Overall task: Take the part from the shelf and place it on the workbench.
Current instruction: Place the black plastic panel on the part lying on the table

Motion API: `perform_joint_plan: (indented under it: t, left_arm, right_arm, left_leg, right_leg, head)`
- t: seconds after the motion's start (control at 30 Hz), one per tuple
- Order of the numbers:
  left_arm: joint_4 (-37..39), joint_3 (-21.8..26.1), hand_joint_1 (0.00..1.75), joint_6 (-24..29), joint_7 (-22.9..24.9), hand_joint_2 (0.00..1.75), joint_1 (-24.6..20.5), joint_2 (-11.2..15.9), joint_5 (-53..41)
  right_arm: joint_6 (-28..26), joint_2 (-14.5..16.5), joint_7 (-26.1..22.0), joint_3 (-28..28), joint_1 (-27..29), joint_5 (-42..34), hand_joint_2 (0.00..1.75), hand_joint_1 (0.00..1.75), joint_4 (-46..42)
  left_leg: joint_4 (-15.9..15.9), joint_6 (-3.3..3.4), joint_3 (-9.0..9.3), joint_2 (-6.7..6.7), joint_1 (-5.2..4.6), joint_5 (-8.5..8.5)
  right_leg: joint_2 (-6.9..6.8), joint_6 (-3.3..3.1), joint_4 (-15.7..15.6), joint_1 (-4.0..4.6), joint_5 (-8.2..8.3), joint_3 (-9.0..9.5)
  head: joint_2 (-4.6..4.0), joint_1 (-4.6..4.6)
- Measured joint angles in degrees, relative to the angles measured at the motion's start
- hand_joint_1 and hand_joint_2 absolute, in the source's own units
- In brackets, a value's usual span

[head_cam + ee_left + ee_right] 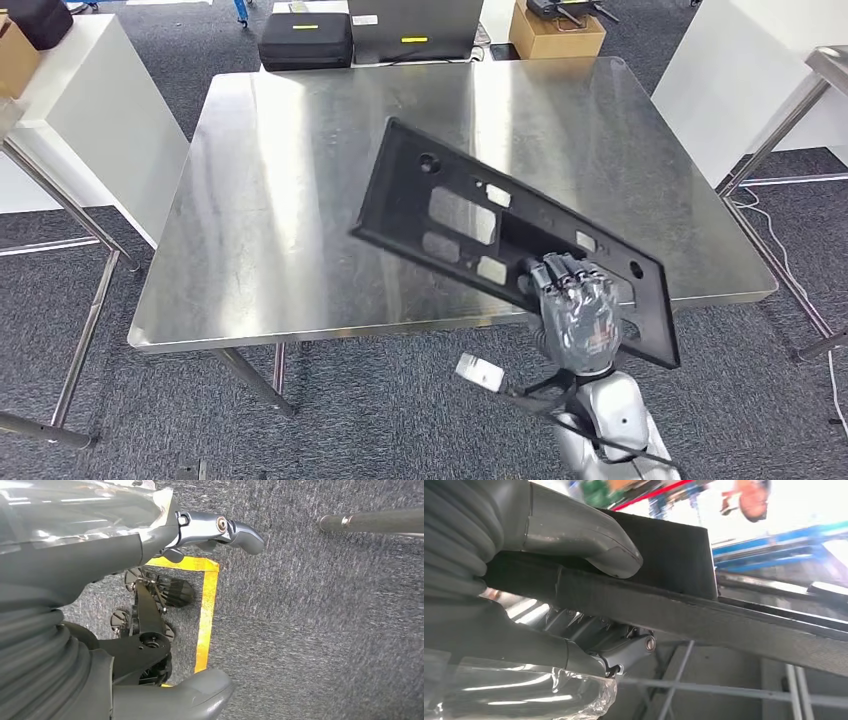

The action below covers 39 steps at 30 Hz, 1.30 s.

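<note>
Head view: right robot hand (577,308) gripping black part (470,215) tilted above workbench (300,200) near edge, left robot hand (100,545) empty.

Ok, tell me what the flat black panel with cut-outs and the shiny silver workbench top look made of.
Flat black panel with cut-outs: probably moulded plastic, matte, no glare, thin ribbed edge. Shiny silver workbench top: likely brushed stainless steel, with streaky reflections. The right hand grips the panel's near long side.

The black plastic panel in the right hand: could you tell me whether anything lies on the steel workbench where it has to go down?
Nothing visible does. The right hand holds the flat black plastic panel with cut-outs, tilted, over the near right part of the shiny steel workbench, whose top looks bare beneath and around it.
</note>
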Motion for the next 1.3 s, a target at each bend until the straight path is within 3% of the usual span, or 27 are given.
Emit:
perform_joint_plan:
  t: [0.17,0.33,0.5,1.3]
  left_arm:
    - [0.0,0.0,0.0,0.3,0.9,1.75,-0.3,-0.2,-0.6]
    - [0.0,0.0,0.0,0.3,1.5,1.75,-0.6,-0.1,-0.9]
    - [0.0,0.0,0.0,0.3,2.0,1.75,-0.9,0.0,-1.3]
    - [0.0,0.0,0.0,0.5,3.3,1.75,-1.7,1.6,-2.0]
  right_arm:
    - [0.0,-1.4,3.1,-5.9,-9.2,4.7,1.75,1.75,11.2]
    - [0.0,-4.3,8.5,-8.0,-19.2,5.4,1.75,1.75,25.1]
    - [0.0,-6.4,9.5,-10.2,-25.6,5.5,1.75,1.75,36.2]
    - [0.0,-11.1,14.0,-15.0,-31.7,5.1,1.75,1.75,57.8]
  left_leg:
    - [0.0,0.2,0.03,0.03,0.0,0.15]
    - [0.0,0.3,0.03,0.03,0.01,0.23]
    - [0.0,0.31,-0.01,-0.06,0.01,0.24]
    - [0.0,0.32,-0.08,-0.08,0.0,0.23]
  right_leg:
    - [0.0,0.22,0.0,-0.11,0.14,-0.01]
    - [-0.02,0.3,0.0,-0.1,0.2,0.0]
    - [-0.14,0.3,0.0,-0.1,0.19,0.01]
    - [-0.19,0.31,0.0,-0.1,0.18,-0.06]
  head:
    - [0.0,0.01]
    - [0.0,-0.01]
    - [0.0,0.01]
    - [0.0,-0.02]
